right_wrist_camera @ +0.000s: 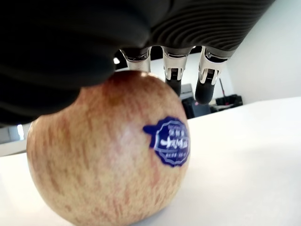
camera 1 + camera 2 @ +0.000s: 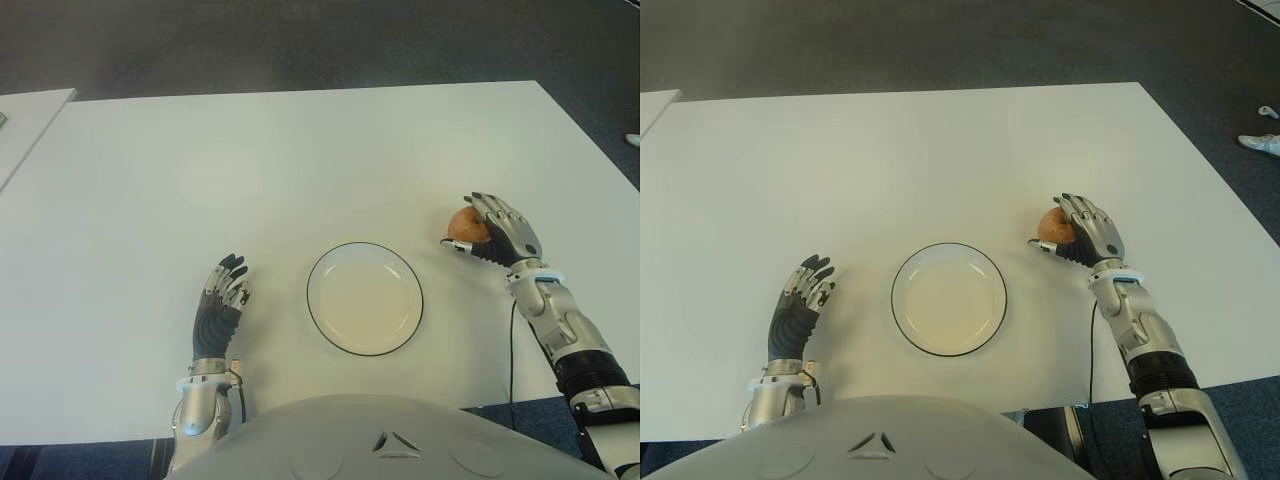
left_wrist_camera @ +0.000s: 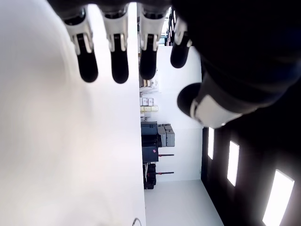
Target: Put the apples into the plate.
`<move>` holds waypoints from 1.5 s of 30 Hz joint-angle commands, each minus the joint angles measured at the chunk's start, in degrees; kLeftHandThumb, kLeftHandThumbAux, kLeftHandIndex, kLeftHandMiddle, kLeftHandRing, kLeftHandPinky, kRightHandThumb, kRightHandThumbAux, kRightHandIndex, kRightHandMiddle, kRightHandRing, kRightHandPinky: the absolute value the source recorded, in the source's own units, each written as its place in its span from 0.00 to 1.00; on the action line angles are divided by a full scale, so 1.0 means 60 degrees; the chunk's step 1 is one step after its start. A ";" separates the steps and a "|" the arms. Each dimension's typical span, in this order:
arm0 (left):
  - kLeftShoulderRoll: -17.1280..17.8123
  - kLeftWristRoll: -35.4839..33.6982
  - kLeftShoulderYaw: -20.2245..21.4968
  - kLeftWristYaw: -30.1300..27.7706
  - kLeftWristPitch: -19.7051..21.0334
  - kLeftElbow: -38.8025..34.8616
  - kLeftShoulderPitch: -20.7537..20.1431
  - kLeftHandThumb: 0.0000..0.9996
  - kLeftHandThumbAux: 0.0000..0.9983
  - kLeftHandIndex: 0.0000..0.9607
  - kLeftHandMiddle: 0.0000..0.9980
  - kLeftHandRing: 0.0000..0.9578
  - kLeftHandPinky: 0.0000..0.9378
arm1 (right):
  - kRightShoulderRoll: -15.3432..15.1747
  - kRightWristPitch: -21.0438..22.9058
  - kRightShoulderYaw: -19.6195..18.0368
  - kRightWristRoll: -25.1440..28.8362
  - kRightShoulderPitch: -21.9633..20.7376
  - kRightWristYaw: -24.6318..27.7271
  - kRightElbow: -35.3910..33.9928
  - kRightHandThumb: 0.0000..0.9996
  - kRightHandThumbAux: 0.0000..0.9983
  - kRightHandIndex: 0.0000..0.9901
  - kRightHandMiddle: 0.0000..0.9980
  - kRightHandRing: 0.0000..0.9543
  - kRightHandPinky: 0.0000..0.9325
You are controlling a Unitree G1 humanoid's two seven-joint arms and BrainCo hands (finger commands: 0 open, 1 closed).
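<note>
Right hand point(image 2: 497, 232) cupped over apple point(image 2: 465, 226); plate point(image 2: 330, 325) empty

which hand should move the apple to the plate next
Right. The right hand is already draped over the apple, just right of the plate. The left hand shows open on the plate's left side.

A broad white table point(image 2: 300, 160) fills most of the view, its far edge meeting dark grey carpet point(image 2: 300, 45). Beyond its far left corner shows part of a second white table point(image 2: 25, 125). A black cable point(image 2: 513, 350) hangs over the near edge towards the right corner.
</note>
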 commanded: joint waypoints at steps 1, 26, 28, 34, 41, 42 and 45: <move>-0.0001 0.0031 -0.0083 -0.0057 0.0234 -0.0269 0.0185 0.22 0.63 0.15 0.18 0.21 0.26 | 0.0139 -0.0029 0.0249 0.0104 -0.0089 -0.0094 0.0398 0.20 0.29 0.00 0.03 0.00 0.02; 0.0016 0.0149 -0.0271 -0.0026 0.0555 -0.0883 0.0459 0.25 0.62 0.16 0.19 0.22 0.27 | 0.0713 -0.0872 0.1094 0.0301 -0.1538 -0.2054 0.3387 0.37 0.41 0.19 0.25 0.24 0.22; 0.0007 0.0171 -0.0288 -0.0005 0.0567 -0.0970 0.0496 0.25 0.62 0.17 0.19 0.23 0.28 | 0.0759 -0.1027 0.1169 0.0286 -0.1760 -0.2393 0.3846 0.40 0.42 0.27 0.33 0.32 0.31; 0.0006 0.0210 -0.0259 0.0040 0.0593 -0.1117 0.0563 0.26 0.63 0.18 0.20 0.23 0.28 | 0.0868 -0.1463 0.1346 0.0267 -0.2145 -0.3396 0.4719 0.52 0.50 0.56 0.65 0.68 0.74; -0.0050 0.0211 -0.0237 0.0079 0.0657 -0.1190 0.0629 0.24 0.63 0.19 0.20 0.23 0.28 | 0.1038 -0.2052 0.1398 0.0445 -0.2421 -0.4475 0.5446 0.62 0.62 0.72 0.82 0.85 0.90; -0.0055 0.0198 -0.0233 0.0074 0.0665 -0.1197 0.0633 0.24 0.63 0.19 0.20 0.23 0.28 | 0.1049 -0.2111 0.1412 0.0470 -0.2447 -0.4553 0.5515 0.63 0.63 0.74 0.83 0.86 0.90; -0.0060 0.0147 -0.0198 0.0053 0.0705 -0.1216 0.0637 0.23 0.63 0.19 0.20 0.23 0.28 | 0.1136 -0.2455 0.1344 0.0708 -0.2487 -0.4728 0.5683 0.65 0.66 0.77 0.85 0.88 0.90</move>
